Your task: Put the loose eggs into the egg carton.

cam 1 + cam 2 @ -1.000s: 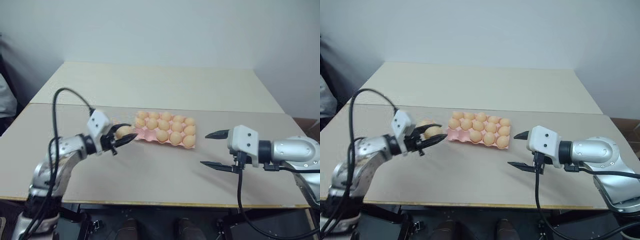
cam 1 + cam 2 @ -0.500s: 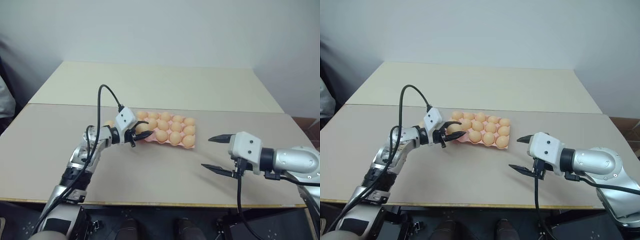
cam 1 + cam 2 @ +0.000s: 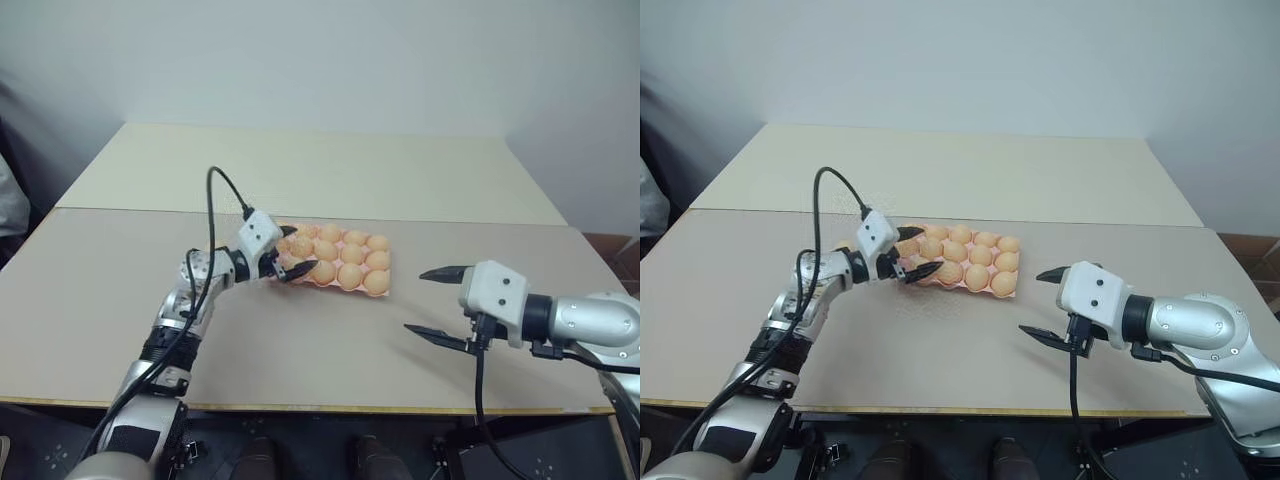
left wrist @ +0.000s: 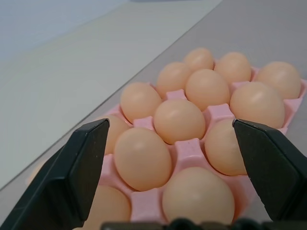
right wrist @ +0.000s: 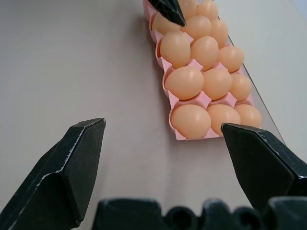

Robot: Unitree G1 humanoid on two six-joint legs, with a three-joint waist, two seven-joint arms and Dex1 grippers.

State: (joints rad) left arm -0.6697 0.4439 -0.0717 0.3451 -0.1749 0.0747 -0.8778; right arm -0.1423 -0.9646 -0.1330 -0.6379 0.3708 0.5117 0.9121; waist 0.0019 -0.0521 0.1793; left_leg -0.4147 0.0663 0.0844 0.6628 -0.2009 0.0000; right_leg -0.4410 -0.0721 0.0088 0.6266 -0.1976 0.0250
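On the matte beige table (image 3: 300, 350), smooth oval eggs (image 4: 178, 120) are filling the moulded pink egg carton (image 4: 191, 148); the left claw (image 3: 291, 255) and right claw (image 3: 432, 302) are hovering spread, empty.

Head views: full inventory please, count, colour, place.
table: one, grey-beige, nearest, bears everything
second table: one, paler beige, butted behind the first
wall: white, behind both
carton: one, pink, lidless, middle of the near table
eggs: over a dozen, orange-tan, in the carton's cups; exact count hidden by the left gripper
possible loose egg: one tan shape behind the left arm, mostly hidden
left gripper: open, empty, at the carton's left end
right gripper: open, empty, right of the carton
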